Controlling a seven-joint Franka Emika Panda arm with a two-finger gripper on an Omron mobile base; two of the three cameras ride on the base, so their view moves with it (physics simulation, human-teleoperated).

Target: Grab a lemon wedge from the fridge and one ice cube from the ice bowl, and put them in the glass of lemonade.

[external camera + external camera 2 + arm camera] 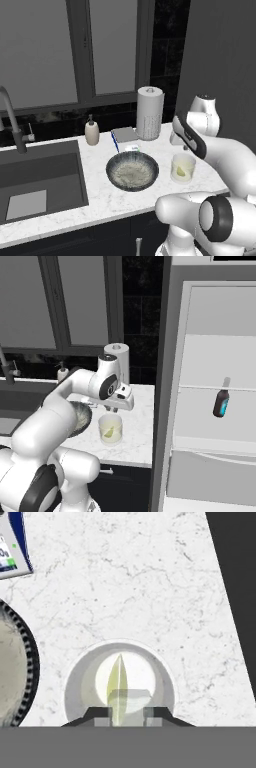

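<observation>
The fridge (210,406) stands open at the right end of the white marble table (100,195), with a dark bottle (221,398) on a shelf inside. The ice bowl (132,171) sits on the table, near the sink (40,180). Just beside the bowl is the glass of lemonade (183,167), with the lemon wedge (180,171) already inside. Right above the glass, the fingers (128,713) are clamped on a small pale ice cube (130,701).
</observation>
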